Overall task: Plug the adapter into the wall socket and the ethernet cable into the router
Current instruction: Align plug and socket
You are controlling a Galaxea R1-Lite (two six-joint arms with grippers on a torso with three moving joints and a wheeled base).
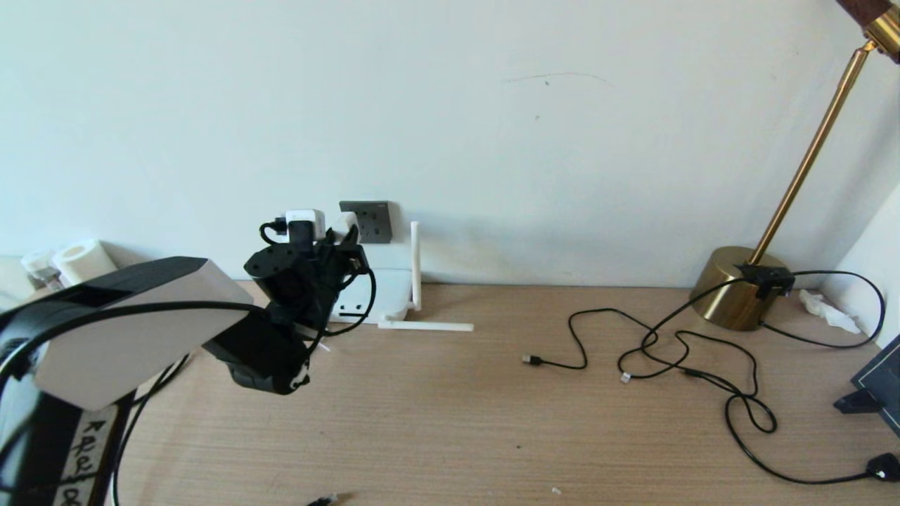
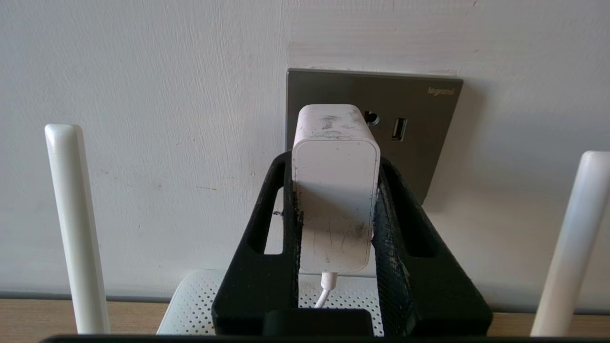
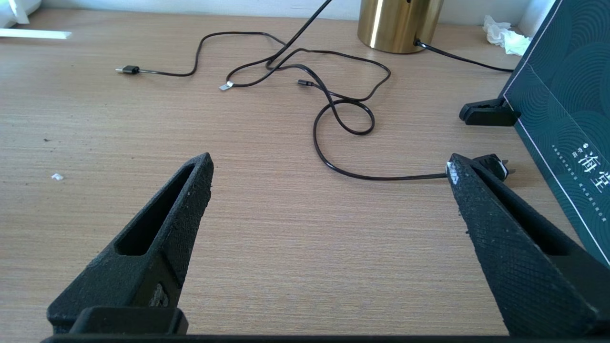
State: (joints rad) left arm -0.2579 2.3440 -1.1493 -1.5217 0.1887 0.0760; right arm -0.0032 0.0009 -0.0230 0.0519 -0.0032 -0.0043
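Note:
My left gripper (image 2: pixel 336 159) is shut on the adapter (image 2: pixel 333 200), a scuffed white block whose thin white cord hangs from its rear end. The adapter's front end is up against the dark grey wall socket (image 2: pixel 419 124); its prongs are hidden, so I cannot tell whether they are in. In the head view the left gripper (image 1: pixel 344 242) is at the wall socket (image 1: pixel 369 221). Below it lies the white router (image 2: pixel 190 300), with one antenna (image 2: pixel 71 228) upright on each side. The ethernet cable is not clearly in view. My right gripper (image 3: pixel 329 159) hangs open over bare table.
Thin black USB cables (image 1: pixel 675 351) sprawl over the table's right half beside a brass lamp base (image 1: pixel 735 288). A dark green box (image 3: pixel 562 105) and a black plug (image 1: pixel 884 467) are at the far right. A paper roll (image 1: pixel 81 260) stands back left. One router antenna (image 1: pixel 425 325) lies flat.

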